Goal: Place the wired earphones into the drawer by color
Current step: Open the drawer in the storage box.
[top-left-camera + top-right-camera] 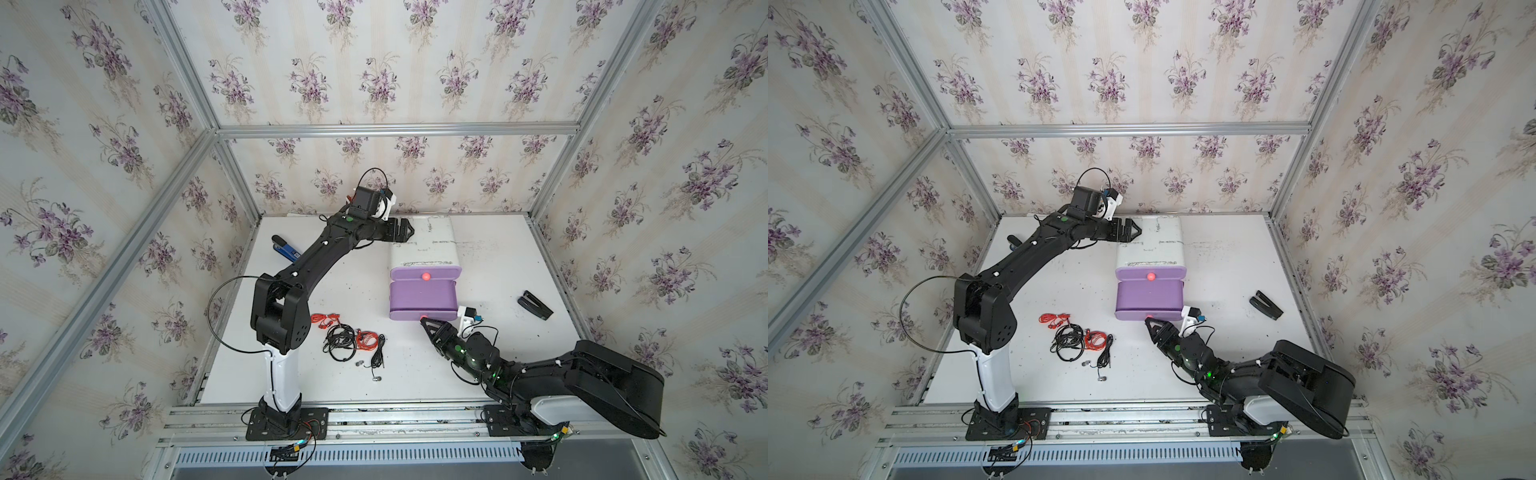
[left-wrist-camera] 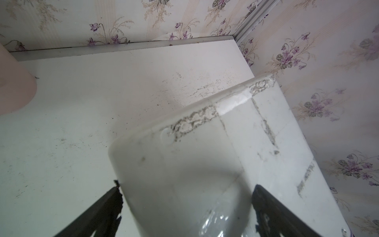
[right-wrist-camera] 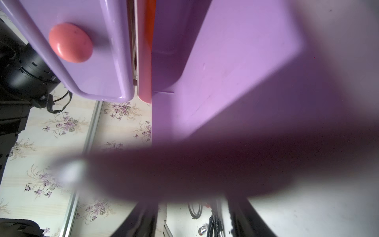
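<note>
Floral-papered walls (image 1: 374, 75) and an alu frame (image 1: 395, 129) box in a scuffed white table (image 1: 498, 257). At centre-back sits the drawer unit (image 1: 424, 245) (image 1: 1150, 245), a white body w/ two purple fronts facing the robot. The shut drawer (image 1: 444, 274) carries a pink knob (image 1: 426, 276). Under it the open drawer (image 1: 422, 297) (image 1: 1148, 297) is pulled out toward the R arm. The earphones (image 1: 347, 338) (image 1: 1077, 336) sit on the table just in front of the L arm's base, close to the open drawer. They are red-orange and black bundles tangled together, w/ two small silvery buds nearest the front edge. L gripper (image 1: 405, 230) (image 2: 186, 185) hangs at the unit's back-left corner, jaws spread wide. In the L wrist view its fingers (image 2: 98, 215) straddle the white body's corner; contact isn't clear. R gripper (image 1: 424, 323) (image 1: 1149, 322) points at the open drawer's front, tip right at its red knob (image 1: 424, 318). In the R wrist view the fingers (image 3: 141, 221) show apart at their roots, but the tips vanish in a dark blur. So it can't be told whether they pinch the knob or stand free. A black stapler-like item (image 1: 535, 305) lies to the R of the unit, near the table's edge. A blue-black tool (image 1: 284, 248) peeks out behind the L arm.
</note>
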Robot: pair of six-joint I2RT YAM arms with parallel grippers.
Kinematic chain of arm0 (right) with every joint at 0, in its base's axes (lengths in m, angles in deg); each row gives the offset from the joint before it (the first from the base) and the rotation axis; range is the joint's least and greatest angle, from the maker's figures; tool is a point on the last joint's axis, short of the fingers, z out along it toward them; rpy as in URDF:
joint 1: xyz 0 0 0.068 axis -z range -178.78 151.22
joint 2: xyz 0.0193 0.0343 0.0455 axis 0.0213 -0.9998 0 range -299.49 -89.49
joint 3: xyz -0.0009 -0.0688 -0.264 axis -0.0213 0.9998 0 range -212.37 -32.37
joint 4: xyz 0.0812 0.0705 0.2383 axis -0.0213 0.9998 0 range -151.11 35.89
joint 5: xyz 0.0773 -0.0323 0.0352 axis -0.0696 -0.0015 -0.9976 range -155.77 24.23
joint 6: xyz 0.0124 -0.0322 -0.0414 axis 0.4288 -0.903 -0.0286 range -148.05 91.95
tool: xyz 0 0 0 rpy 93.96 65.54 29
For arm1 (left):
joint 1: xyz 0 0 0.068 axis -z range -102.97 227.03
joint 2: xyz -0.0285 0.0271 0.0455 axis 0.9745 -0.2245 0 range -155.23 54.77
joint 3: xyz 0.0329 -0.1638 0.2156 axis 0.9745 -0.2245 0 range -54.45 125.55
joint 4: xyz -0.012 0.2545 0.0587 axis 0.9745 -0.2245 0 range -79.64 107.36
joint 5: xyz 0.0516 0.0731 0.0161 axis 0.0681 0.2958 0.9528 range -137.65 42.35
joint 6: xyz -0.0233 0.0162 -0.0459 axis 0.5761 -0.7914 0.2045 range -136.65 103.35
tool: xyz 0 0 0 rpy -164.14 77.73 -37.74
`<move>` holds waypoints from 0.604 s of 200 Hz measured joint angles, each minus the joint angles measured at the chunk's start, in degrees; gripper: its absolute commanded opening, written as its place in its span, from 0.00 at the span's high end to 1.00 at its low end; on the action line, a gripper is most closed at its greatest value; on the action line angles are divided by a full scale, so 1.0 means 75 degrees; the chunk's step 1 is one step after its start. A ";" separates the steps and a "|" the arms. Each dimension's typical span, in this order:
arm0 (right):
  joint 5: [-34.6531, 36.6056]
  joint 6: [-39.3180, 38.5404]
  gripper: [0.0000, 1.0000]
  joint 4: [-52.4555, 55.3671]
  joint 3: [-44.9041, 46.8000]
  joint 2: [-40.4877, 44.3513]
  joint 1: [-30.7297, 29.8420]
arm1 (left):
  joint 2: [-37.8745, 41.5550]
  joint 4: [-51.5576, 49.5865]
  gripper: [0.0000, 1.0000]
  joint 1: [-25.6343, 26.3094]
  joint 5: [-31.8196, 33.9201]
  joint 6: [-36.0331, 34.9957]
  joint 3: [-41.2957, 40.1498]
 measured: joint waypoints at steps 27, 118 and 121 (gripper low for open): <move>-0.0064 -0.0143 0.30 0.0548 -0.0073 0.0562 0.0000 | 0.0210 -0.0294 0.00 -0.0079 0.0128 0.0026 -0.0050; -0.0224 -0.1128 0.23 0.5671 -0.1061 0.4336 0.0009 | 0.2597 -0.1084 0.00 -0.0924 0.0580 0.0256 -0.0466; -0.0227 -0.1209 0.23 0.5933 -0.1201 0.4403 0.0009 | 0.2713 -0.1160 0.00 -0.0953 0.0638 0.0254 -0.0527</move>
